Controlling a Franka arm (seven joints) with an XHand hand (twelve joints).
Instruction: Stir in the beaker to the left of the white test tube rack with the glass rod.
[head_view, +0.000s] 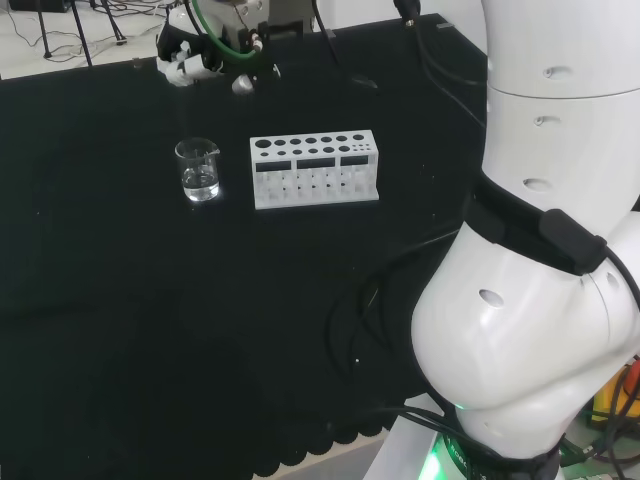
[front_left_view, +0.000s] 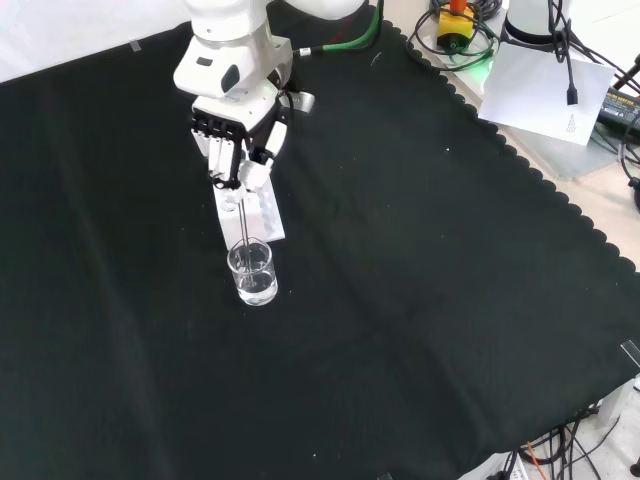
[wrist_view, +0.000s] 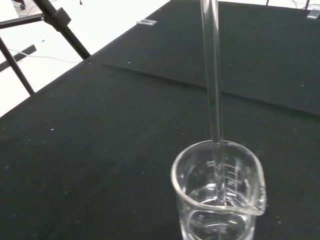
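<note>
A clear glass beaker (head_view: 198, 170) of colourless liquid stands beside a white rack (head_view: 314, 169) dotted with dark round holes, on a plain black cloth (front_left_view: 420, 300) with a scalloped edge.

Rack (front_left_view: 262, 214) (perhaps half) behind hand (front_left_view: 238, 140)

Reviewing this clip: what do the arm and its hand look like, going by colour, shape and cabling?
The arm is glossy white with rounded, bulbous links and small oval recesses; a black band wraps one joint. Black cables run along it, and green light glows at its base. The hand is white with black fingers and whitish tips, below a boxy white wrist housing. A green cable loops behind the wrist.
</note>
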